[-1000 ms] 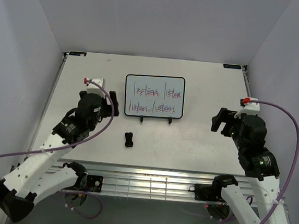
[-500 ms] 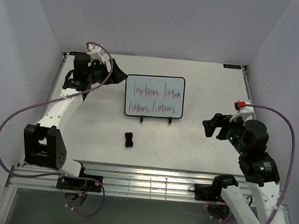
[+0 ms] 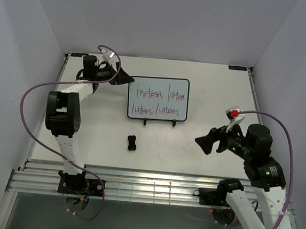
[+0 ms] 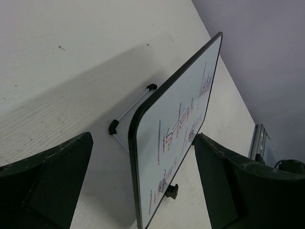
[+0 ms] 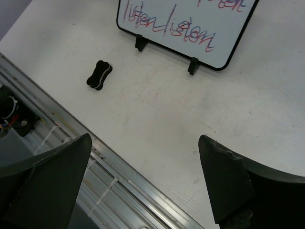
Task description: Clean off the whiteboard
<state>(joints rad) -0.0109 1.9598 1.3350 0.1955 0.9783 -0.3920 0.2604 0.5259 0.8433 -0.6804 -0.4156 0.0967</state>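
We look down on the white table (image 3: 208, 92) and the whiteboard (image 3: 157, 98) stands upright on its black wire feet toward twelve o'clock of the table's middle, with "listen" written across it in red and dark strokes, two rows, nothing wiped. The left gripper (image 3: 126, 79) hangs at the board's ten o'clock corner, just beside the frame, jaws spread wide and holding nothing. From its wrist view the board's edge shows between the two fingers, though we cannot tell whether anything touches. The small black bone-shaped eraser (image 3: 132, 142) lies flat on the table at about seven o'clock of the board, apart from its feet. At four o'clock of the board, the right gripper (image 3: 204, 142) hovers above the table, jaws released and empty, well apart from both eraser and board.
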